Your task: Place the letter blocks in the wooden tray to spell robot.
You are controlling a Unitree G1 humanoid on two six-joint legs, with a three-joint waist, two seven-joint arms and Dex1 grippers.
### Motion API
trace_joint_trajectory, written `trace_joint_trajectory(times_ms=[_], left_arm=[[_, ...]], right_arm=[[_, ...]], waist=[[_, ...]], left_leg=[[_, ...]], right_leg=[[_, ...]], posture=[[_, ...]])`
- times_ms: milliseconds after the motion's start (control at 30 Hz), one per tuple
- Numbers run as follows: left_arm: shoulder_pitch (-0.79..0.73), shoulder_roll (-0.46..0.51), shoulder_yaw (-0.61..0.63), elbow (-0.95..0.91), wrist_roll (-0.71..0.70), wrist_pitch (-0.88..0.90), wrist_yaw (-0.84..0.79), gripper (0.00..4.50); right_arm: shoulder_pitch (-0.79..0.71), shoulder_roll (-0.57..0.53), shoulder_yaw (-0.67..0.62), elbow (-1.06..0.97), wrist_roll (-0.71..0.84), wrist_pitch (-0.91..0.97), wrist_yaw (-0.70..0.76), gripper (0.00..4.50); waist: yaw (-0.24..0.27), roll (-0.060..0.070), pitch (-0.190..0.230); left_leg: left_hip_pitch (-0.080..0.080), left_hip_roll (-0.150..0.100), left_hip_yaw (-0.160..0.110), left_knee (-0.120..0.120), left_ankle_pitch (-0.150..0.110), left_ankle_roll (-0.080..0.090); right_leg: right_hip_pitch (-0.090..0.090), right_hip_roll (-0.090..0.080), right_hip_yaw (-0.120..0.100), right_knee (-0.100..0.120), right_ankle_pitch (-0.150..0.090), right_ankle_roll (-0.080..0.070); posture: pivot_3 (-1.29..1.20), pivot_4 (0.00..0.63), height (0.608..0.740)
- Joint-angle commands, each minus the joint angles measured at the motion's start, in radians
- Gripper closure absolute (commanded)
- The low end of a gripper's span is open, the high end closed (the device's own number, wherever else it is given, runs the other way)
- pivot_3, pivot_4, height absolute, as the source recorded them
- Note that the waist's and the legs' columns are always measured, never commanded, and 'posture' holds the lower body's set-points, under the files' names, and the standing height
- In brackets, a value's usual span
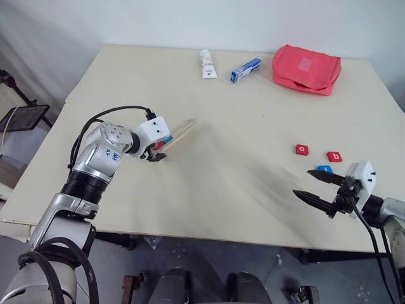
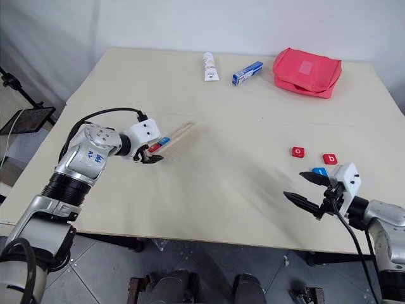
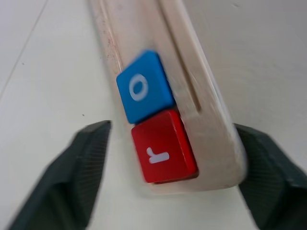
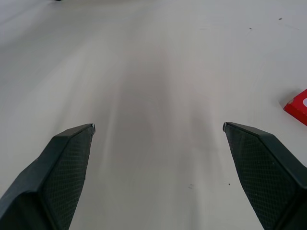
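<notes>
At left of frame, the spread left gripper (image 3: pixel 168 167) is straddling the wooden tray (image 3: pixel 211 129); its seated red r (image 3: pixel 164 147) and blue o (image 3: pixel 144 87) are being risked if nudged.

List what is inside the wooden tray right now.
The wooden tray holds two blocks at its near end: a red r and a blue o next to it. In the head views the left gripper covers that end.

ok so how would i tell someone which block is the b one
Start at the pink pouch at the far right of the table, then come toward the robot's right gripper. Three loose tiles lie just beyond it. The b block is the red one farthest right, beside the red o block and behind the blue tile.
</notes>
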Motion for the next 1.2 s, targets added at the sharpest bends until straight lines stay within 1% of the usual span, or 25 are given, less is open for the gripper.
trace_joint_trajectory(times_ms=[33, 333, 633, 733, 833, 933, 1200], left_arm=[[0.052, -0.017, -0.046, -0.016, 0.010, 0.021, -0.057, 0.03], [0.059, 0.005, -0.029, -0.113, 0.019, 0.084, -0.099, 0.03], [0.007, 0.044, 0.008, -0.181, 0.030, 0.212, -0.105, 0.03], [-0.045, 0.043, 0.005, -0.155, 0.042, 0.254, -0.093, 0.03], [-0.094, 0.041, -0.013, -0.093, 0.072, 0.232, -0.065, 0.03], [-0.115, 0.032, -0.017, -0.055, 0.071, 0.212, -0.060, 0.03], [-0.154, 0.011, -0.027, 0.009, 0.067, 0.246, -0.077, 0.03]], right_arm=[[0.002, 0.002, -0.019, -0.020, 0.010, -0.013, -0.004, 0.00], [0.000, -0.001, -0.019, -0.019, 0.010, -0.011, -0.005, 0.00], [-0.007, -0.009, -0.018, -0.011, 0.008, -0.009, 0.000, 0.00], [-0.026, -0.010, -0.007, 0.000, 0.004, -0.007, 0.004, 0.00], [-0.049, -0.010, 0.005, 0.014, -0.003, -0.008, 0.011, 0.00], [-0.059, -0.011, 0.008, 0.023, -0.007, -0.008, 0.017, 0.00], [-0.060, -0.022, 0.004, 0.024, -0.009, -0.003, 0.026, 0.00]], waist=[[0.000, 0.000, 0.000], [0.000, 0.000, 0.000], [-0.002, 0.000, 0.000], [-0.002, -0.001, 0.001], [-0.002, -0.002, 0.002], [-0.001, -0.003, 0.002], [-0.002, -0.003, 0.002]], left_leg=[[0.000, 0.000, 0.000, 0.000, 0.000, 0.000], [0.000, 0.000, 0.000, 0.000, 0.000, 0.000], [-0.001, 0.000, 0.000, 0.000, 0.000, 0.000], [-0.002, 0.000, 0.000, 0.000, 0.000, 0.000], [-0.002, 0.000, 0.000, 0.000, 0.000, 0.000], [-0.002, 0.000, 0.000, 0.000, 0.000, 0.000], [-0.004, 0.000, -0.001, 0.000, 0.000, 0.000]], right_leg=[[0.000, 0.000, 0.000, 0.000, 0.000, 0.000], [0.000, 0.000, 0.000, 0.000, 0.000, 0.000], [-0.001, 0.000, 0.000, 0.000, 0.000, 0.000], [-0.002, 0.001, 0.000, 0.000, 0.000, 0.000], [-0.002, 0.001, 0.000, 0.000, 0.000, 0.000], [-0.002, 0.001, 0.000, 0.000, 0.000, 0.000], [-0.004, 0.001, -0.002, 0.000, 0.000, 0.000]], posture=[[0.00, 0.150, 0.740], [0.00, 0.150, 0.740], [0.00, 0.150, 0.740], [0.00, 0.150, 0.740], [0.00, 0.150, 0.740], [0.00, 0.150, 0.740], [0.00, 0.150, 0.740]])
